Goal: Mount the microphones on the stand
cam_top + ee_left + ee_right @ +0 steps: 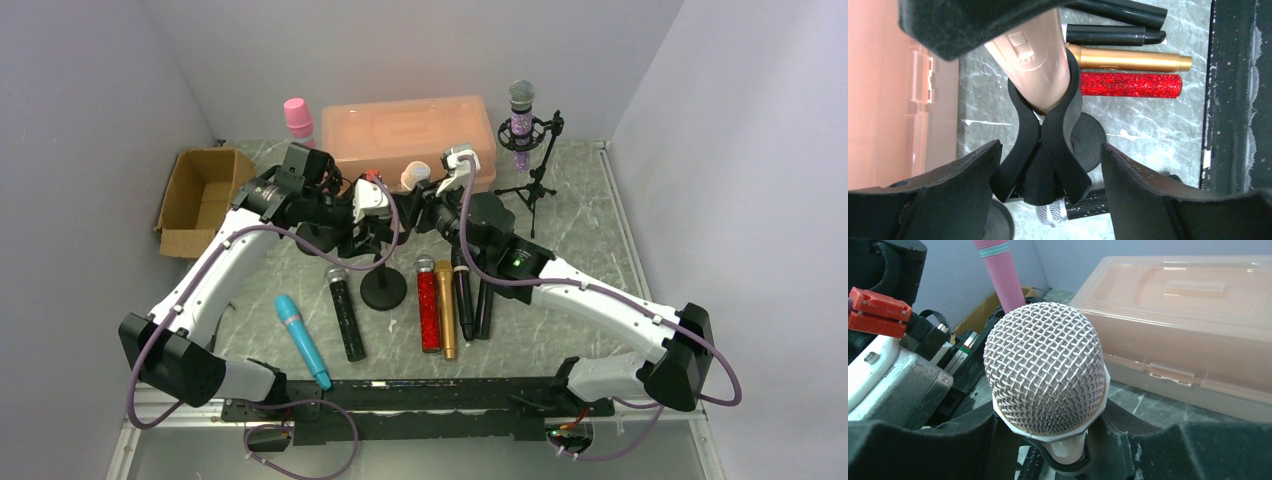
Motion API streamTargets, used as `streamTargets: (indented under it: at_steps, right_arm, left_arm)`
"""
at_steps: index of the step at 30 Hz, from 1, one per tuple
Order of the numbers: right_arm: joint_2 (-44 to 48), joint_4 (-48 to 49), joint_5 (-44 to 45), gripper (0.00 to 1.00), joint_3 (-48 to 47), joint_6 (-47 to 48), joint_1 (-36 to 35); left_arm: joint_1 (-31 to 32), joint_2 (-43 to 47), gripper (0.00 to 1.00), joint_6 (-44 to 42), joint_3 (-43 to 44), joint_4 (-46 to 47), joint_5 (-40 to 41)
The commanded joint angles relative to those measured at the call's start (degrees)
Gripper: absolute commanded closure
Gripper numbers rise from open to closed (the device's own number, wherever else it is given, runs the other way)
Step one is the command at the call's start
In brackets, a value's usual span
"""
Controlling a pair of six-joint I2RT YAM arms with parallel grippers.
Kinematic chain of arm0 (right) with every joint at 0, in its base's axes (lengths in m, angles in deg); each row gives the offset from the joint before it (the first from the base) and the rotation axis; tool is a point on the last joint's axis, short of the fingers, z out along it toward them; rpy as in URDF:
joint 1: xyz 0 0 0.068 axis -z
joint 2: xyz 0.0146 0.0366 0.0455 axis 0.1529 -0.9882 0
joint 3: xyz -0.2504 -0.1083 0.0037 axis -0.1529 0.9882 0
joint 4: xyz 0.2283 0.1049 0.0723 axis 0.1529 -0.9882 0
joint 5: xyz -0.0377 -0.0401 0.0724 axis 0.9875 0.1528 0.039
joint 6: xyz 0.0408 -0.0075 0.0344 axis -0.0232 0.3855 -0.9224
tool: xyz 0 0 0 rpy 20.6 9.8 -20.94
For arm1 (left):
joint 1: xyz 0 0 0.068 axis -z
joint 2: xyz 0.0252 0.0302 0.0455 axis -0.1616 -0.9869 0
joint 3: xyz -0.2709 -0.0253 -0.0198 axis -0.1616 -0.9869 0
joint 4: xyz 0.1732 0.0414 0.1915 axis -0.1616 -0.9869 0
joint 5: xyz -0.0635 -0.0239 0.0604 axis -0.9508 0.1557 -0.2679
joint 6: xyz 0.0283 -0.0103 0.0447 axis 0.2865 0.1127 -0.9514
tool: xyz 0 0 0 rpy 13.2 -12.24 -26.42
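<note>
Now, the peach microphone (1035, 65) is the one in play. Its tapered tail is wedged into the fork of the black clip (1040, 145) on the little round-based stand (383, 290), mid-desk. Its long axis rises out of that clip, head uppermost.

From the right wrist the mesh head (1043, 375) fills the centre, so the barrel runs down between the right jaws. They bracket it just under the collar, and in the left wrist view a black pad (973, 20) lies across the barrel. Whether they are pinching it or merely alongside, I cannot tell.

The left jaws come in from the other side, spread wide, with pads (938, 200) either side of the clip's squeeze handles. There is a gap on the right-hand side, so nothing is pinched.

Here's the hinge of it, to my eye: those handles sit squarely between the left jaws, crosswise to the microphone's axis. A squeeze there should open the fork while the right arm, nearer the head, presses down along the axis. Both arms are right on it.

Further out, the purple glitter microphone (521, 125) is up in the tripod stand (535, 185). The teal (302, 340), red glitter (428, 305) and gold (445, 310) microphones lie flat on the desk (590, 220), waiting.
</note>
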Motion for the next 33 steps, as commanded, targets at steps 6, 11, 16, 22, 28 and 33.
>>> streamTargets:
  at_steps: [6,11,16,22,28,33]
  right_arm:
    - [0.1,3.1,1.4,0.92,1.0,0.8,-0.1]
    - [0.0,3.3,0.9,0.94,1.1,0.7,-0.1]
    - [0.1,4.6,0.7,0.94,2.3,1.1,-0.4]
    - [-0.3,7.6,2.8,0.97,5.2,1.3,-0.6]
    - [-1.4,10.1,2.6,0.98,6.4,0.9,-0.7]
    - [-1.7,10.1,2.4,0.99,6.0,0.8,-0.6]
  left_arm:
    - [0.0,4.4,0.2,-3.8,-0.2,-1.7,2.0]
    - [0.0,2.3,0.35,-2.7,0.6,-0.3,0.1]
    - [0.3,1.3,0.9,1.7,-1.1,2.8,0.2]
    - [0.3,3.7,1.0,5.9,-5.1,6.4,2.6]
    - [0.4,5.3,1.0,12.2,-8.1,8.7,5.9]
    - [0.8,7.0,0.03,2.9,-6.5,4.3,3.4]
